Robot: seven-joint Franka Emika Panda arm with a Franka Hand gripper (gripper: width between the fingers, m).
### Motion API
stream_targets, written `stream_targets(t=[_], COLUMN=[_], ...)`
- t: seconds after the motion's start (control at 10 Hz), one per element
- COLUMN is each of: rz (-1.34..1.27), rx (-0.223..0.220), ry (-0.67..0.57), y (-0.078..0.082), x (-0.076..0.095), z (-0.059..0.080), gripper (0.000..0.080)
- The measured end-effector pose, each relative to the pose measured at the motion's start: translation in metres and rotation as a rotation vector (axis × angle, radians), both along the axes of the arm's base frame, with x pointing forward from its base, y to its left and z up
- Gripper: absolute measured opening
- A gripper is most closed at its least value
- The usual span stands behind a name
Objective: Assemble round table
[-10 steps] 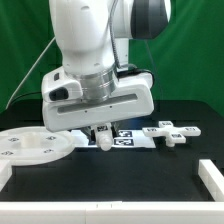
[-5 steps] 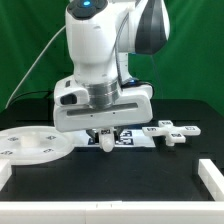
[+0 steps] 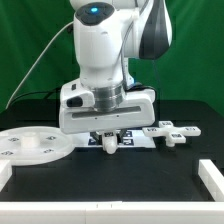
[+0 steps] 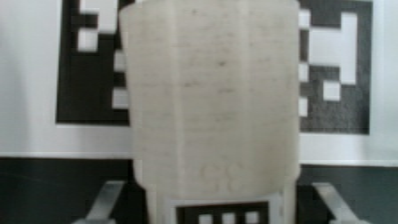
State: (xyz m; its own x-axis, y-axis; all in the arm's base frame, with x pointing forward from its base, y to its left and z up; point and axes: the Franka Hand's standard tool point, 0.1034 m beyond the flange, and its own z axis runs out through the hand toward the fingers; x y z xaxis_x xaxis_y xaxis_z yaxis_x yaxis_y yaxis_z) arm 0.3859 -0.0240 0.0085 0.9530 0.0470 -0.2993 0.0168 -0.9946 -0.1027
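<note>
My gripper is shut on the short thick white leg, holding it level just above the marker board. In the wrist view the leg fills the middle, with a small tag at its near end. The gripper shows a finger on either side of it. The wide rimmed round disc with small tags lies flat at the exterior view's left. The small lobed foot lies at the exterior view's right, beyond the gripper.
The marker board's black-and-white tags show behind the leg in the wrist view. White border pieces stand at the front right and front left of the black table. A green curtain hangs behind.
The arm has moved toward the exterior view's right and turned, carrying the leg with it over the marker board. The disc and foot have not moved.
</note>
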Motion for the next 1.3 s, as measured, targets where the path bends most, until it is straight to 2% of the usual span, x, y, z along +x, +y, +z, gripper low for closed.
stream_targets(t=[0.3,0.5,0.6,0.7,0.9,1.0,1.1,1.2,1.3], rz=[0.000,0.000,0.011,0.035,0.078,0.132,0.166,0.159,0.181], rx=[0.000,0.000,0.009,0.046,0.093,0.098,0.112,0.104,0.095], ry=[-0.001,0.000,0.012,0.048,0.058,0.034,0.021,-0.003,-0.041], y=[0.000,0.000,-0.002,-0.010,-0.029,-0.039,-0.051,-0.053,-0.041], x=[0.000,0.000,0.000,0.009,0.030,0.034,0.031,0.033,0.038], z=[0.000,0.000,0.003,0.022,0.058,0.067,0.071,0.078,0.084], gripper=[0.0315,0.0574,0.0574,0.0634,0.0645,0.0649,0.0649,0.0649,0.0649])
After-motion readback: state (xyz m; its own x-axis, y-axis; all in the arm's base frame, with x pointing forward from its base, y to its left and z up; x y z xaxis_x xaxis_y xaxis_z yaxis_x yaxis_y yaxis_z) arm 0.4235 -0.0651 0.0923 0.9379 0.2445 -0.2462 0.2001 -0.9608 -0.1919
